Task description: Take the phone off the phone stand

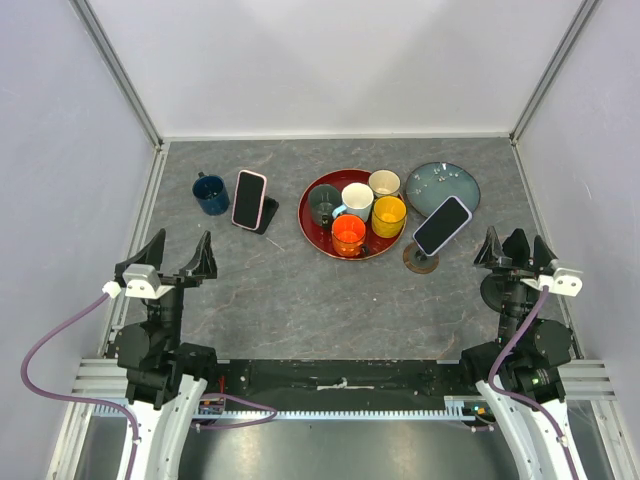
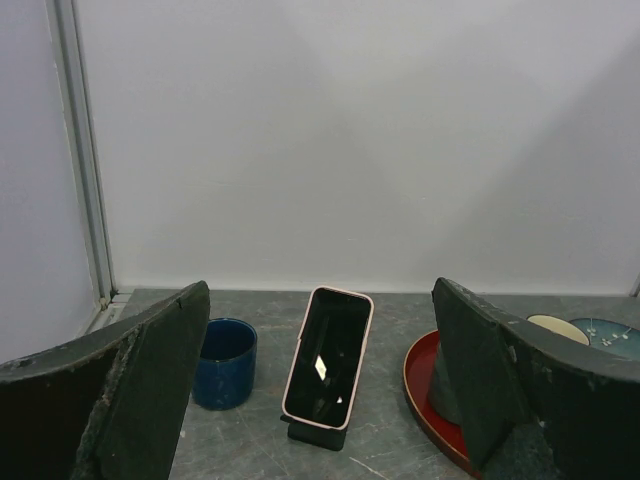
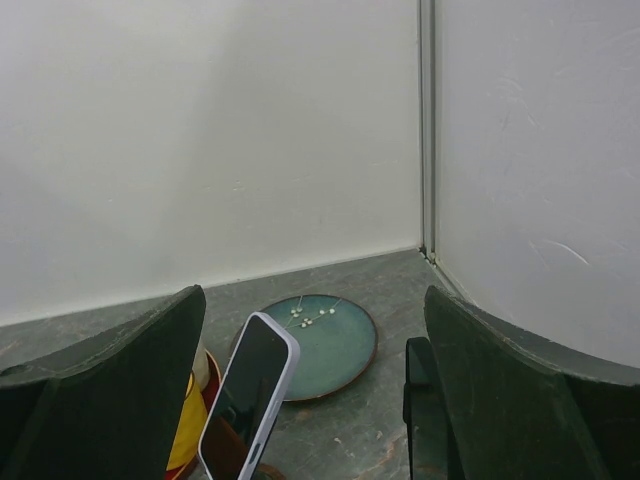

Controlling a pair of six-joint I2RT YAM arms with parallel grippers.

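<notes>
A pink-cased phone [image 1: 249, 198] leans on a black stand [image 1: 268, 215] at the back left. A white-cased phone [image 1: 442, 225] leans on a round brown stand [image 1: 421, 260] at the right. My left gripper [image 1: 178, 255] is open and empty, well short of the pink phone [image 2: 328, 356], which shows centred between its fingers above the black stand [image 2: 318, 434]. My right gripper [image 1: 516, 250] is open and empty, to the right of the white phone [image 3: 248, 395], which shows at lower left between its fingers.
A dark blue mug [image 1: 210, 193] stands left of the pink phone. A red tray [image 1: 318, 236] holds several cups, between the two phones. A teal plate [image 1: 443, 186] lies behind the white phone. Walls close in the left, back and right sides.
</notes>
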